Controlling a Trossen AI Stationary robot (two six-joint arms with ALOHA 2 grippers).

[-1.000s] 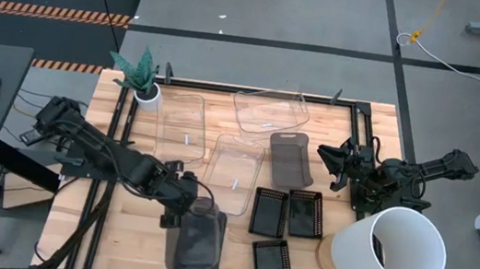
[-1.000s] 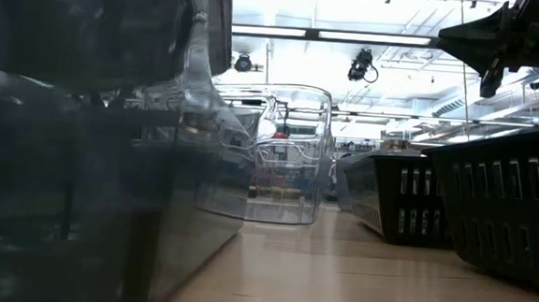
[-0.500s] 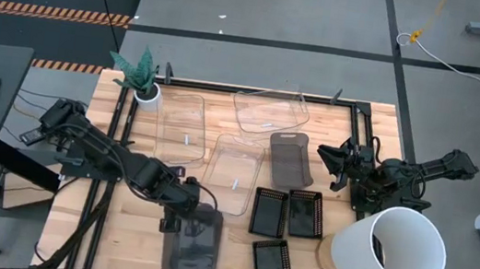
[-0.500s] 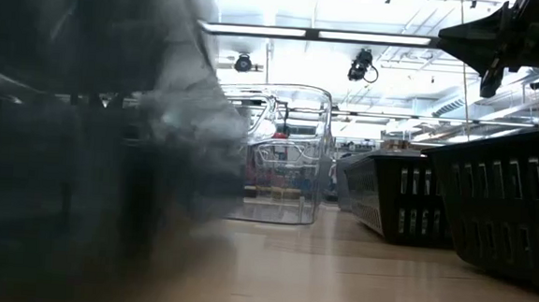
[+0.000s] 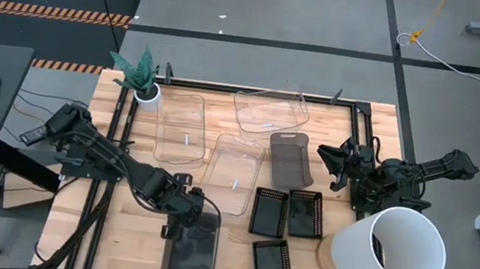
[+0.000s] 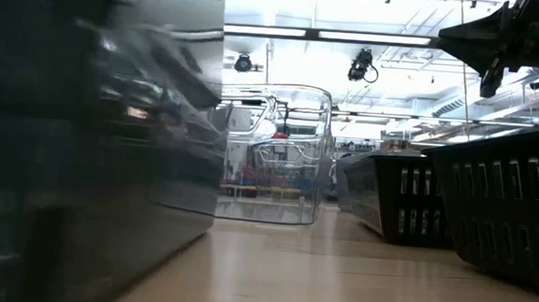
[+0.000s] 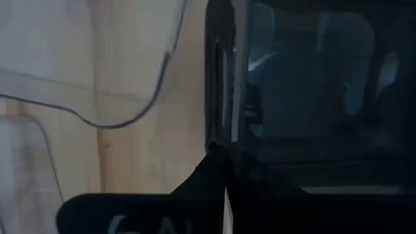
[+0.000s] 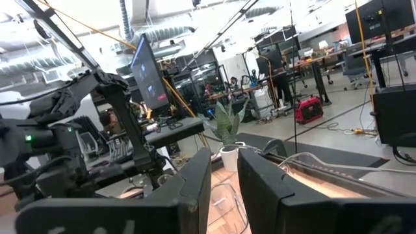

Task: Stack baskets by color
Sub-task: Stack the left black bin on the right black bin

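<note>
Over the last second the left tool (image 5: pixel 184 222) has lowered the smoky grey translucent tray with rounded corners (image 5: pixel 193 251) into another one below it and squared it up; its fingers are pinched tight on the tray's far rim, as the left wrist view shows. The tray sits at the near left of the table, nested in the other one, well apart from the third smoky grey tray (image 5: pixel 291 158) at mid-table, so the grey trays are not yet all stacked. My guess is that this is the end of a placing, just before the fingers let go.

The right tool (image 5: pixel 336 169) hovers beside that third grey tray, fingers a little apart and holding nothing.

The pale wooden table (image 5: pixel 122 242) also carries three clear plastic trays (image 5: pixel 180 128) on the far left and three small black mesh baskets (image 5: pixel 268 212) near right, all unstacked. A small white plant pot (image 5: pixel 148 94) stands at the far left corner, a big white cylindrical bucket (image 5: pixel 392 250) at the near right. Beyond is grey floor with black-and-orange hazard striping (image 5: pixel 47 11).
</note>
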